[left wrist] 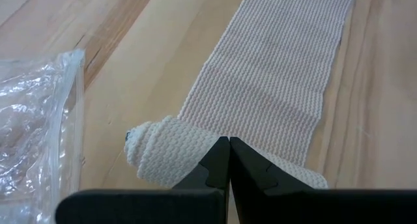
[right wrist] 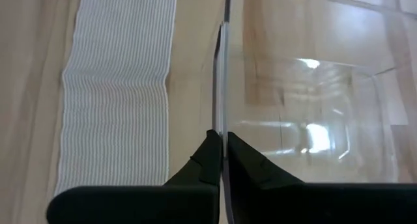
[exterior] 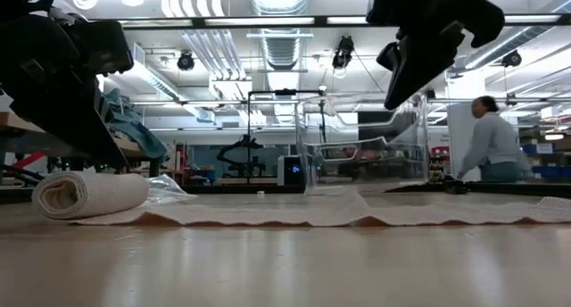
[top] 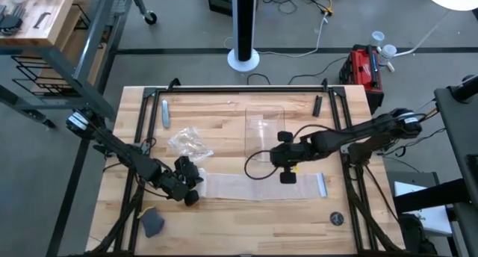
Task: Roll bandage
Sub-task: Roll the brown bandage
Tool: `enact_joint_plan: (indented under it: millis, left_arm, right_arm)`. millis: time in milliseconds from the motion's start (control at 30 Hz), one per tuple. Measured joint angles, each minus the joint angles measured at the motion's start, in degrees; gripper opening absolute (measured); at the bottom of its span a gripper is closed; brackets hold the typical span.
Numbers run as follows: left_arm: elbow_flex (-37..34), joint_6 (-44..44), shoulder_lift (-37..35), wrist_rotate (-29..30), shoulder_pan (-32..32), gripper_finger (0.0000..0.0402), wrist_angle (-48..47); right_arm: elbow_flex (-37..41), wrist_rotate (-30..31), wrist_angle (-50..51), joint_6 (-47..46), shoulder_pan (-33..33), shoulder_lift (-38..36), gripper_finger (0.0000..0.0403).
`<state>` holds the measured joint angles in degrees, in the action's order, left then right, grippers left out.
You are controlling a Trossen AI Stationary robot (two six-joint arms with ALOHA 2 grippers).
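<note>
The bandage [top: 261, 186] lies as a long white-grey strip across the near middle of the table. Its left end is wound into a small roll [left wrist: 166, 155] that rests on the wood [exterior: 89, 193]. My left gripper [top: 188, 190] is shut and sits on that roll. My right gripper [top: 287, 171] is shut at the near edge of the clear tray [top: 265, 130], just beyond the strip's middle. In the low view its fingers [exterior: 401, 79] hang above the table beside the tray's upper corner. My left gripper touches the top of the bandage's rolled end [left wrist: 195, 152] with its shut fingertips [left wrist: 218, 162], coming slanting down from the table's left. The roll lies on the table with the flat strip running away from it. My right gripper pinches the clear tray's thin near edge [right wrist: 223, 123] between its two fingers, which lie along that edge, coming from the table's right. Whether the tray is lifted clear I cannot tell.
A wrinkly clear wrapper [top: 188, 143] lies just beyond the roll. A grey object [top: 153, 223] sits near the front left, a round disc [top: 337, 219] near the front right, and small items [top: 165, 111] [top: 317, 105] lie at the far edge. A person [exterior: 489, 142] stands beyond the table.
</note>
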<state>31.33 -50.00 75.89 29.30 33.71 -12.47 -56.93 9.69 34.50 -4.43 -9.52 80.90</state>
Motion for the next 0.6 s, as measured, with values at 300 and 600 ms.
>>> enact_joint_plan:
  millis: [300,600]
  left_arm:
    - [0.0,0.0,0.0,0.07,0.0,0.0,0.09]
    - [0.0,0.0,0.01,0.04,0.0,0.0,0.26]
  right_arm:
    - [0.6,0.39,-0.3,-2.01,0.0,3.46,0.0013]
    - [0.71,-0.65,2.51,-2.74,0.0,2.5,0.0102]
